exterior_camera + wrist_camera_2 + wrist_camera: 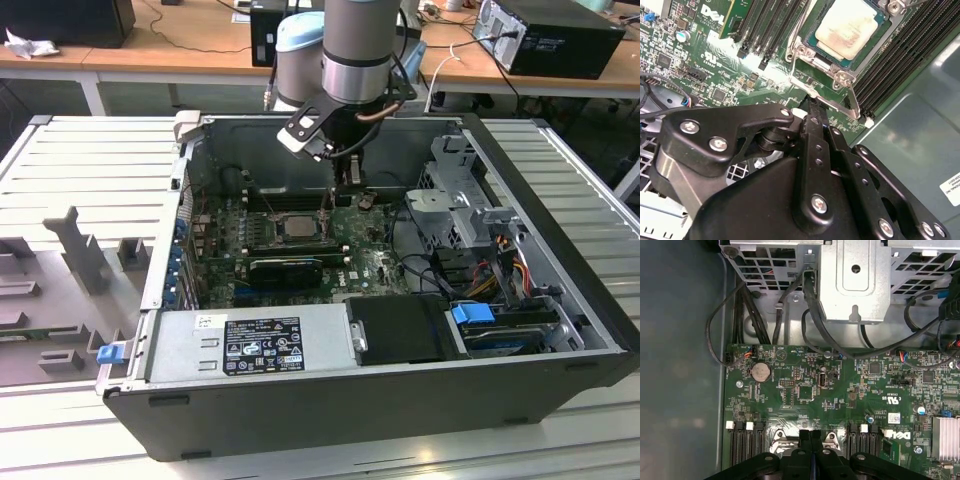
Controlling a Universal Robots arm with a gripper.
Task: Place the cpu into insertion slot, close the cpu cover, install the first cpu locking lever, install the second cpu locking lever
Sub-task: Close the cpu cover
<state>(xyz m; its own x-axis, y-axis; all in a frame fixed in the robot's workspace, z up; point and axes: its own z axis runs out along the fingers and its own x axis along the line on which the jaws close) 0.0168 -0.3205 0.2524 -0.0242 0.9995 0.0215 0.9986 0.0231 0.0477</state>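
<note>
- I see my gripper [810, 434] with its fingers pressed together, nothing between them.
- It hangs at the cpu cover [801, 50] edge; the cpu [847, 30] lies beneath.

A: What lies along the case's [400, 410] long dark wall?
B: A grey power supply [250, 345], a blue tab [473, 313] farther along.
A: On the green board [790, 357]?
B: A coin battery [760, 371], near its corner.

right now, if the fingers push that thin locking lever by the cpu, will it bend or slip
The locking lever looks like a thin bare metal strip, so it would probably flex and spring back a little. Its shiny surface may let the fingers slide off sideways.
</note>
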